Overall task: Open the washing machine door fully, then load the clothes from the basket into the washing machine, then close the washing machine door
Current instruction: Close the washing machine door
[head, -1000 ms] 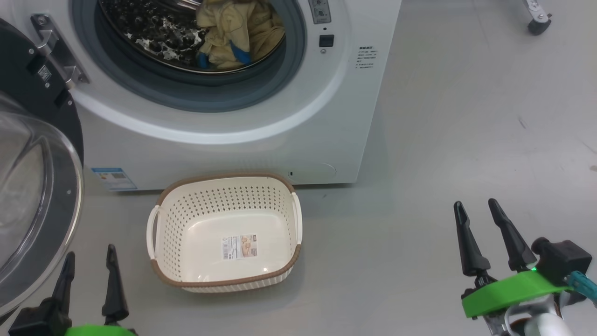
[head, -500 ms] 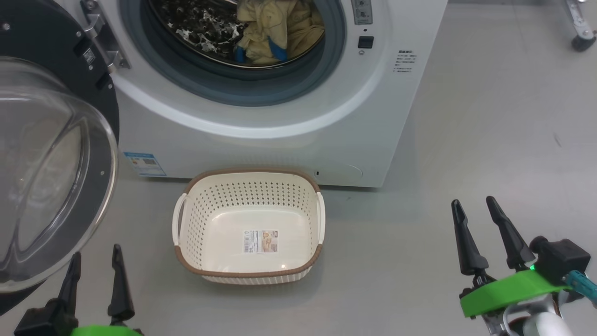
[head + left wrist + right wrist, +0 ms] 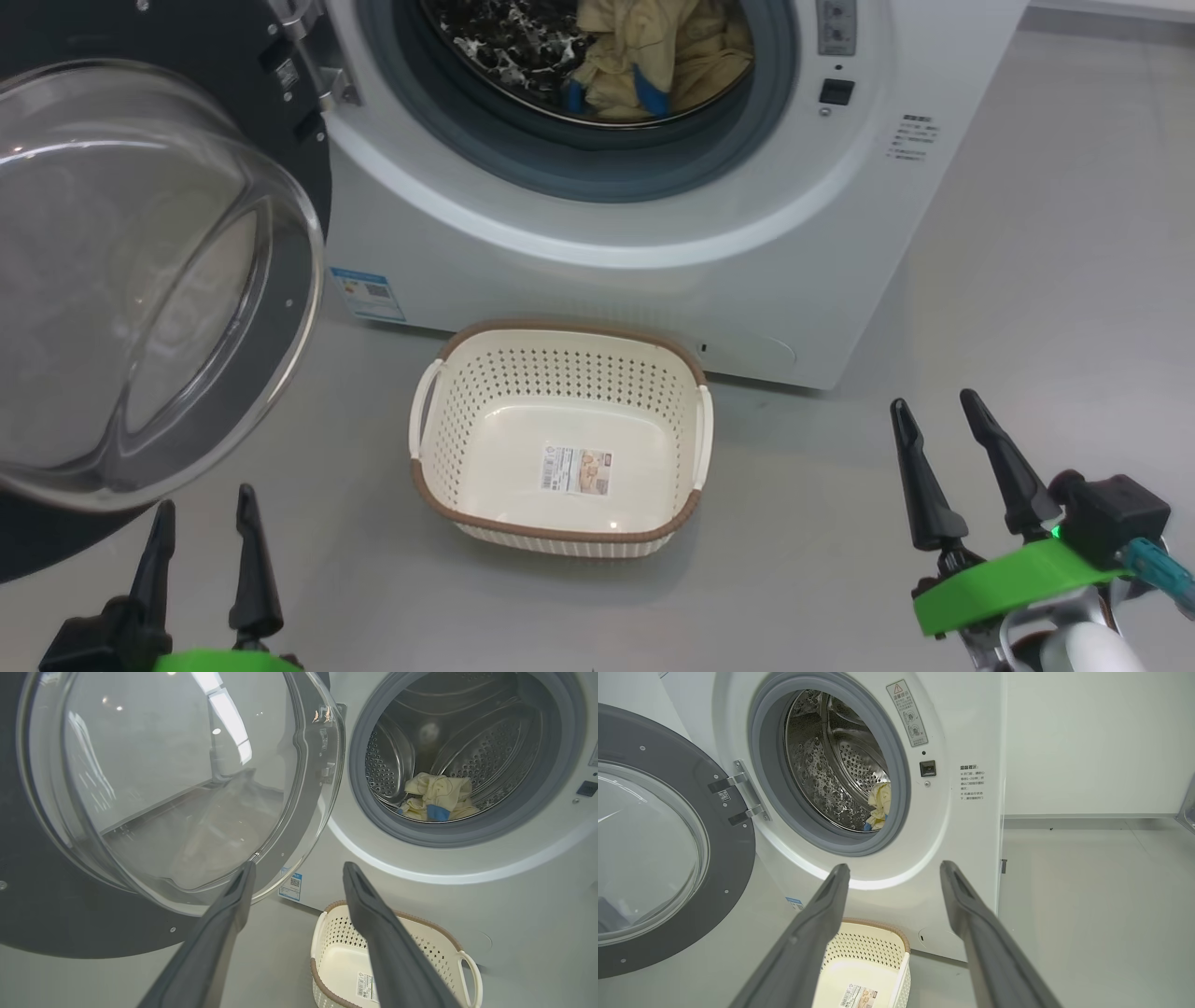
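Looking down in the head view: one washing machine (image 3: 597,271), its one door (image 3: 140,280) swung wide to the left. One basket (image 3: 560,329) sits on the floor just in front, label sticker (image 3: 579,469) showing, and one bundle of clothes (image 3: 667,56) lies in the drum (image 3: 504,37). Two claws sit low in frame, left gripper (image 3: 205,499) and right gripper (image 3: 934,399), both spread wide, holding nothing. Over to the left wrist view: deep inside the drum, clothes at its bottom, and one blue sticker (image 3: 292,886) by the door glass. The right wrist view adds two metal hinge arms (image 3: 725,783) and one warning label (image 3: 906,713).
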Controlling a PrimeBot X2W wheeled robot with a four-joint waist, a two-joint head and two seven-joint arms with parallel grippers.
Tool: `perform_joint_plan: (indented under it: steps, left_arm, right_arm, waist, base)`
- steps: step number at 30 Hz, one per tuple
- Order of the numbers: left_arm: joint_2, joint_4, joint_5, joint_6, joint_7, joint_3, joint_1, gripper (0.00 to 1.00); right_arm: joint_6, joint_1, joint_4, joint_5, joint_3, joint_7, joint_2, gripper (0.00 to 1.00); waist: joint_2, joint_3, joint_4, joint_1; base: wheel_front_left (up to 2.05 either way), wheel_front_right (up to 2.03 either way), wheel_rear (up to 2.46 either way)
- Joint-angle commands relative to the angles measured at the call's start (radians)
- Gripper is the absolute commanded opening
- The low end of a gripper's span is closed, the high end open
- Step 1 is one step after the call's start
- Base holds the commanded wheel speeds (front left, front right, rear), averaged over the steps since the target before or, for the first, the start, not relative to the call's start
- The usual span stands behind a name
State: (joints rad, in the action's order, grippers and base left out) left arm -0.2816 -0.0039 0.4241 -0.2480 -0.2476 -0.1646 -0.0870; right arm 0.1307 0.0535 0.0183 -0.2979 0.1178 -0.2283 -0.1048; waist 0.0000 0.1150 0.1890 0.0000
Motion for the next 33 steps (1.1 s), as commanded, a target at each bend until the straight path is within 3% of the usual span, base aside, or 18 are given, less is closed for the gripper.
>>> perform_joint_plan:
  steps: [1,17,33]
  left_arm:
    - [-0.009,-0.036,0.000,-0.069,-0.012,0.041,0.042,1.00]
    - [0.028,-0.040,-0.001,-0.051,-0.014,0.064,0.015,1.00]
    - [0.069,-0.041,-0.008,-0.026,-0.014,0.109,-0.009,1.00]
  right_arm:
    - [0.000,-0.044,-0.038,0.006,0.020,0.001,-0.021,1.00]
    - [0.000,-0.046,-0.030,0.004,0.044,0.006,-0.026,1.00]
    - [0.000,-0.042,-0.026,0.005,0.052,0.009,-0.028,1.00]
  waist:
    - [0.0000,0.002,0.025,0.0000]
    - [0.0000,-0.020,0.187,0.0000]
    - [0.0000,-0.026,0.244,0.0000]
  base:
    - [0.00,0.00,0.00]
    - [0.00,0.00,0.00]
    - [0.00,0.00,0.00]
